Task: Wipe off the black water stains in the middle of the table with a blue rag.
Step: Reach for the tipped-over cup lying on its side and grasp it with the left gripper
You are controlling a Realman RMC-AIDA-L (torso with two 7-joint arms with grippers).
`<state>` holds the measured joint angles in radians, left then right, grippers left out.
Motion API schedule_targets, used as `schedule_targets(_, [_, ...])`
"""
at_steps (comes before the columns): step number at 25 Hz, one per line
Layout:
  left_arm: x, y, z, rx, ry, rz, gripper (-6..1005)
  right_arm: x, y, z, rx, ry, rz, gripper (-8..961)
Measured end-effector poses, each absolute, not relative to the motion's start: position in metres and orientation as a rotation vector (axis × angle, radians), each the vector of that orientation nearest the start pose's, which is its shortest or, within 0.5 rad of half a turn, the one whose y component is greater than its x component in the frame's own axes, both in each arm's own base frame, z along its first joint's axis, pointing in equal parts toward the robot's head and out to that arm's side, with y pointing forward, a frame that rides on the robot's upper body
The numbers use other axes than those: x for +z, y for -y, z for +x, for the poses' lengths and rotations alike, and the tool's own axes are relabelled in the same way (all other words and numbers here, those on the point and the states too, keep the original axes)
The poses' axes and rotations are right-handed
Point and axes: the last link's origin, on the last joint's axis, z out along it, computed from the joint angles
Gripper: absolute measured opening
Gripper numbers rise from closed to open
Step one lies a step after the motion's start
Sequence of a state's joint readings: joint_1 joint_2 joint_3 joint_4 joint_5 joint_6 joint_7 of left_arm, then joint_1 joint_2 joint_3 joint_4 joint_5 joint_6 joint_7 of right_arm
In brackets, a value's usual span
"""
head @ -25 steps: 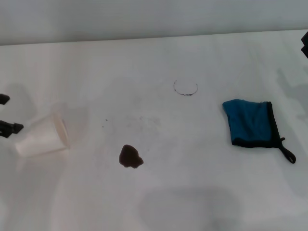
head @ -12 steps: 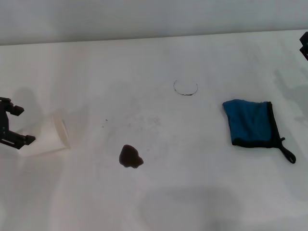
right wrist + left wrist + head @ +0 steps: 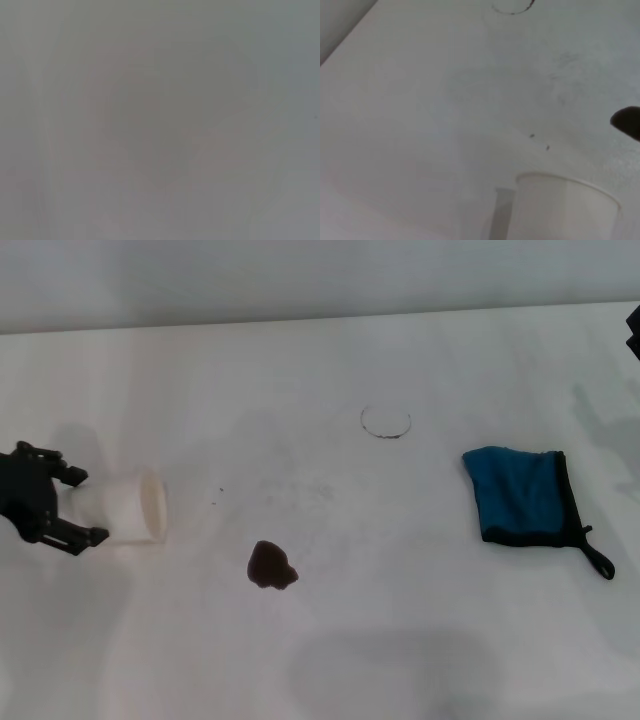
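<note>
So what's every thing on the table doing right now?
paper cup: on its side, its base between the left gripper's open fingers, mouth facing the blob.
black water stains: brown blob and thin ring, both unwiped.
blue rag: folded, flat, untouched.
table: white, faintly smudged.
right gripper: at the table's far edge, barely in view.

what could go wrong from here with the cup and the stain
The left end effector is open around the paper cup on its side, mouth toward the brownish blob; any liquid left inside could spill and enlarge it. The thin cup might also crush. The blue rag lies untouched far across the table, so both blob and ring remain.
</note>
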<state>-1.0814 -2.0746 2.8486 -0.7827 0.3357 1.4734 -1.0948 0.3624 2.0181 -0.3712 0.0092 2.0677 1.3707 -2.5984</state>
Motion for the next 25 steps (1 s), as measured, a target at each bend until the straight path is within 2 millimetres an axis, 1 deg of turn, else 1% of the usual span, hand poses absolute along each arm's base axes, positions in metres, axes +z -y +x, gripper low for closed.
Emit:
schedule_targets(5, [0.018, -0.389, -0.272, 0.354, 0.266, -2.878, 884, 0.042, -0.291, 0.375, 0.891, -0.692, -1.463, 864])
schedule_targets(12, [0.004, -0.393, -0.265, 0.326, 0.201, -2.898, 882, 0.042, -0.292, 0.376, 0.883, -0.694, -1.463, 863])
schedule_targets(16, [0.001, -0.396, -0.263, 0.324, 0.196, -2.891, 880, 0.042, -0.291, 0.376, 0.881, -0.696, -1.463, 863])
schedule_targets(24, [-0.002, -0.398, -0.261, 0.268, 0.211, -2.872, 877, 0.042, -0.289, 0.378, 0.878, -0.701, -1.449, 862])
schedule_targets(25, [-0.006, -0.396, -0.262, 0.268, 0.225, -2.878, 877, 0.043, -0.288, 0.379, 0.877, -0.702, -1.445, 862])
